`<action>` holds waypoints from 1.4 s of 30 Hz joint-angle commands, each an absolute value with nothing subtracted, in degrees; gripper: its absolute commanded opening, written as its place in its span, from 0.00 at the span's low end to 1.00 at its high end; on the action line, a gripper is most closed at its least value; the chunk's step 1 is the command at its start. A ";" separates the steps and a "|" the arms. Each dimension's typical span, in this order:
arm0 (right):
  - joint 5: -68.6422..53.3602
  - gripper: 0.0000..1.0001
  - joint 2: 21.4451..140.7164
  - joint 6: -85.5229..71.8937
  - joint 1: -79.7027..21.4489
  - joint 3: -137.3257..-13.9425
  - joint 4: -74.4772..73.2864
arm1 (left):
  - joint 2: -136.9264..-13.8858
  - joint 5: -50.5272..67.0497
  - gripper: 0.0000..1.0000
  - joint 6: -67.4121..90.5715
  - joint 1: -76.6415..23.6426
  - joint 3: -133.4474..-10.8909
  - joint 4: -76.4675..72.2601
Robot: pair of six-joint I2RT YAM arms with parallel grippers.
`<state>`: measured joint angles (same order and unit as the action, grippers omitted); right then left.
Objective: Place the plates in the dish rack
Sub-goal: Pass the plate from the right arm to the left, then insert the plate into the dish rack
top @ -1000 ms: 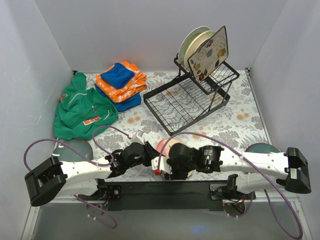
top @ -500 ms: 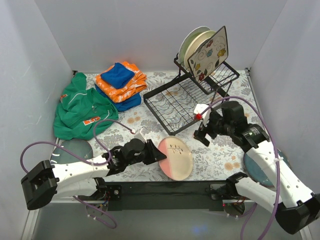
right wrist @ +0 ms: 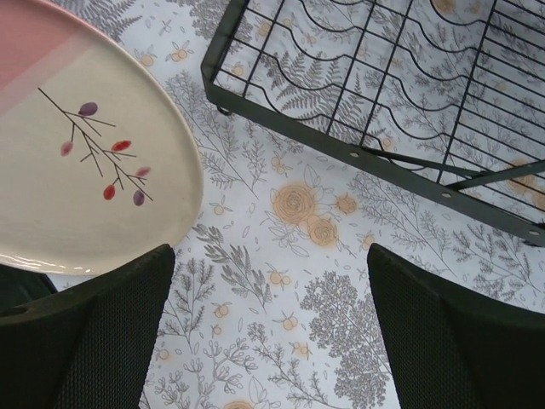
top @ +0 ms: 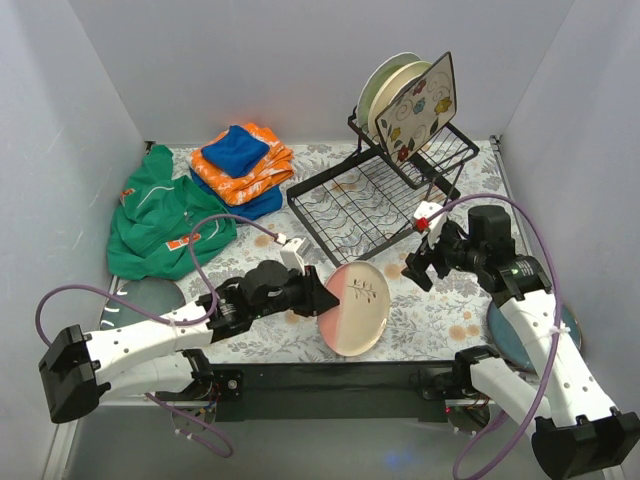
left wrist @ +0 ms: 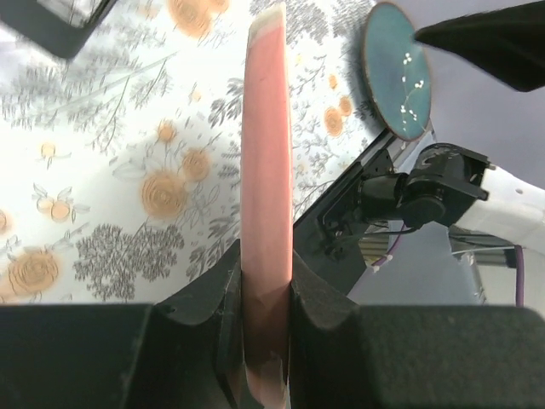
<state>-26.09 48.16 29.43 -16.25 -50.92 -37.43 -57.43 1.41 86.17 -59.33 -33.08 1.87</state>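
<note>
Plain pale grey walls (top: 250, 60) enclose the table (top: 500, 190) on three sides. A white floral-print covering (top: 440, 320) lies across its surface, evenly lit.

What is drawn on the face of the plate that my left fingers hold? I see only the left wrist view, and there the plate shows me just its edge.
Observer: The pink-and-cream plate has a thin branch with small coloured leaves on its cream half. The left fingers clamp its pink side.
Operator: And where are the right fingers?
Observer: The right fingers are open and hold nothing. They hang above the table, beside the plate and in front of the dish rack.
Operator: Does the rack hold any plates?
Observer: Yes. A square flowered plate stands in its raised section, with round plates behind it. The lower tray holds none.
</note>
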 commanded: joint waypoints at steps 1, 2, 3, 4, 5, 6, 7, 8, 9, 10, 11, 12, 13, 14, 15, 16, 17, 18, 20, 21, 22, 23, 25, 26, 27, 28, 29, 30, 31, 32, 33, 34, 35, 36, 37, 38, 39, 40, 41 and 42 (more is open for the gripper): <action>-32.51 0.98 49.74 32.15 -16.00 -55.89 -40.94 | -55.19 4.12 0.00 74.64 -59.15 -41.21 -0.62; -34.52 0.98 50.88 34.78 -16.00 -56.68 -42.18 | -55.28 5.96 0.00 72.97 -59.15 -42.61 -0.27; -35.67 0.98 51.41 36.28 -16.00 -58.52 -44.62 | -55.72 6.76 0.00 71.30 -59.15 -43.24 -0.35; -36.99 0.98 51.94 38.13 -16.00 -59.41 -46.30 | -55.72 7.55 0.00 68.15 -59.15 -43.85 1.13; -38.39 0.98 52.90 41.45 -15.91 -60.55 -47.62 | -55.90 7.91 0.00 66.81 -59.15 -44.38 1.58; -38.67 0.99 53.35 42.79 -16.00 -62.56 -49.72 | -55.99 9.22 0.00 65.06 -59.15 -45.34 2.10; -39.02 0.98 53.78 44.37 -15.91 -63.71 -50.96 | -56.42 9.58 0.00 62.86 -59.15 -45.79 2.54; -38.94 0.98 54.66 46.99 -15.91 -64.94 -52.19 | -56.69 9.84 0.00 61.28 -59.15 -46.40 3.07; -38.41 0.98 55.19 47.63 -15.91 -66.08 -53.95 | -57.04 10.28 0.00 60.22 -59.15 -47.97 4.29; -37.54 0.98 55.54 47.98 -16.00 -68.62 -54.49 | -58.00 10.11 0.00 59.25 -59.15 -48.77 4.92; -35.27 0.98 55.89 48.16 -15.91 -69.69 -54.93 | -58.36 9.76 0.00 57.50 -59.15 -49.65 5.44; -33.50 0.98 55.99 47.82 -15.91 -70.92 -55.19 | -58.79 8.89 0.00 56.87 -59.15 -50.35 6.06; -31.22 0.99 56.07 47.03 -15.91 -73.19 -55.11 | -59.06 8.44 0.00 56.17 -59.15 -51.58 6.06; -26.50 0.98 56.77 44.76 -16.00 -74.69 -55.11 | -59.58 8.00 0.00 55.21 -59.15 -52.20 6.06; -23.93 0.98 57.30 43.43 -15.82 -75.93 -55.11 | -59.85 7.74 0.00 54.67 -59.15 -52.82 5.89; -21.64 0.98 57.74 42.03 -15.82 -77.16 -54.93 | -60.29 7.47 0.00 54.15 -59.06 -54.13 5.80; -19.18 0.98 58.01 39.49 -15.56 -79.26 -54.76 | -60.99 7.38 0.00 53.79 -58.63 -54.66 5.63; -19.07 0.98 58.01 38.42 -14.86 -79.89 -54.23 | -61.43 7.47 0.00 53.88 -58.36 -55.28 5.10; -20.12 0.98 57.75 34.92 -14.33 -80.16 -53.01 | -62.40 8.78 0.00 54.23 -57.40 -56.59 4.40; -20.56 0.98 57.57 33.94 -14.15 -79.81 -51.95 | -63.62 9.22 0.00 54.40 -57.13 -57.12 4.22; -20.91 0.98 57.57 33.23 -13.98 -79.54 -51.68 | -64.15 9.66 0.00 54.32 -56.87 -57.65 4.22; -21.35 0.98 57.74 32.96 -13.45 -79.28 -51.33 | -64.60 10.19 0.00 54.14 -56.43 -58.61 4.22; -21.80 0.98 57.75 32.78 -11.87 -78.05 -50.54 | -65.74 10.37 0.00 52.74 -55.99 -59.41 4.31; -21.88 0.99 57.83 32.61 -11.60 -77.79 -50.45 | -66.00 10.28 0.00 52.21 -55.64 -60.20 4.31; -21.80 0.98 57.66 32.17 -10.99 -77.44 -50.10 | -66.27 10.20 0.00 51.51 -55.55 -60.73 4.48; -21.62 0.98 57.66 31.56 -10.81 -77.34 -49.92 | -66.62 9.93 0.00 50.11 -55.37 -61.25 4.48; -20.93 0.99 57.40 31.12 -10.38 -77.17 -49.57 | -66.80 9.67 0.00 49.40 -55.20 -62.65 4.66; -20.31 0.98 57.31 30.59 -9.24 -76.82 -49.14 | -67.32 9.58 0.00 48.79 -54.93 -63.45 4.92; -19.35 0.98 56.96 28.93 -8.53 -76.64 -48.43 | -67.67 9.49 0.00 47.74 -54.32 -64.24 5.01; -16.99 0.98 56.87 27.87 -7.74 -76.38 -46.86 | -67.94 9.84 0.00 47.29 -53.97 -65.12 5.01; -15.66 0.98 56.69 26.82 -5.99 -75.85 -46.15 | -68.37 10.10 0.00 46.94 -53.62 -66.87 5.10; -14.51 0.98 56.60 24.81 -5.11 -75.50 -45.36 | -69.25 10.54 0.00 46.24 -52.74 -68.10 5.10; -13.54 0.98 56.51 23.92 -4.05 -75.06 -43.87 | -69.95 10.81 0.00 45.97 -52.39 -69.16 5.01; -13.54 0.98 56.43 23.12 -2.04 -74.54 -43.16 | -70.57 11.59 0.00 45.53 -51.86 -71.69 5.18; -13.71 0.98 55.99 21.46 -1.06 -73.14 -42.37 | -72.06 11.86 0.00 44.83 -51.25 -72.85 5.19; -14.06 0.98 55.64 20.84 -0.62 -72.34 -40.97 | -72.68 12.04 0.00 44.48 -50.98 -74.08 5.27; -14.50 0.98 55.29 20.31 1.73 -71.55 -40.09 | -73.38 12.56 0.00 44.12 -50.63 -76.62 5.27; -15.81 0.98 54.67 19.52 2.28 -70.06 -39.03 | -74.78 12.66 0.00 43.86 -49.93 -77.77 5.27; -16.34 0.98 54.41 19.34 3.33 -69.35 -38.59 | -75.58 13.00 0.00 43.34 -49.57 -79.18 4.93; -16.70 0.98 54.06 18.73 3.60 -68.56 -38.06 | -76.37 13.79 0.00 43.24 -49.14 -80.32 4.75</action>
<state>-15.55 56.16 23.27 1.13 -71.02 -43.77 -75.85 10.87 45.39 -50.78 -73.17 11.53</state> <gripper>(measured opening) 0.982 0.170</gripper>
